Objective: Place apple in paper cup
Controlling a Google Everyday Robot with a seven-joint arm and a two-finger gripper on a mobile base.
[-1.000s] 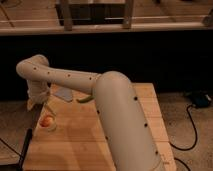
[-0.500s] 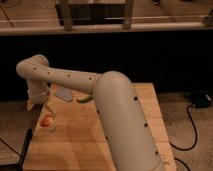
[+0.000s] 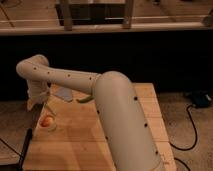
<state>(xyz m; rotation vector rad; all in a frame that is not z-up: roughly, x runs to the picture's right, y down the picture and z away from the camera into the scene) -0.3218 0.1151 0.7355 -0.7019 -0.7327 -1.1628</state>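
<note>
The apple [image 3: 47, 120], small, round and orange-red, sits inside the short white paper cup [image 3: 46, 126] on the left part of the wooden table [image 3: 85, 135]. My white arm reaches from the lower right across the table to the left. My gripper [image 3: 41, 105] hangs from the arm's end just above and slightly behind the cup. Nothing shows between the gripper and the apple.
A flat grey-blue piece [image 3: 63, 93] lies behind the arm, and a slim green thing [image 3: 85, 99] lies by it at the arm's edge. The table's left edge is close to the cup. A black cable [image 3: 192, 127] runs on the floor at right.
</note>
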